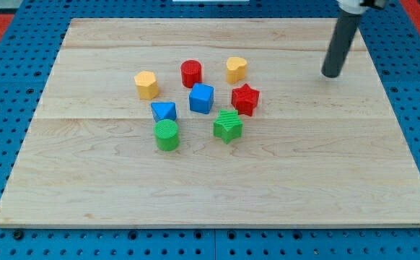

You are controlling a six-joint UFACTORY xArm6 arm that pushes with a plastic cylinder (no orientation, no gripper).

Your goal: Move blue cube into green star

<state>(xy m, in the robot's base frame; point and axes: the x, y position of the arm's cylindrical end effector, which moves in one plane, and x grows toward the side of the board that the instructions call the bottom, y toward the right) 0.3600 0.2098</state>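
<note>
The blue cube (pixel 201 98) sits near the middle of the wooden board (pixel 87 180). The green star (pixel 228 126) lies just below and to the right of it, a small gap apart. My tip (pixel 331 74) is at the view's upper right, far to the right of both blocks and touching none. The rod rises from it to the top edge of the view.
A red cylinder (pixel 191 73) and a yellow heart-like block (pixel 237 69) lie above the cube. A red star (pixel 245 100) is to its right. A yellow hexagonal block (pixel 146 84), a blue triangular block (pixel 164 111) and a green cylinder (pixel 167 135) are to its left.
</note>
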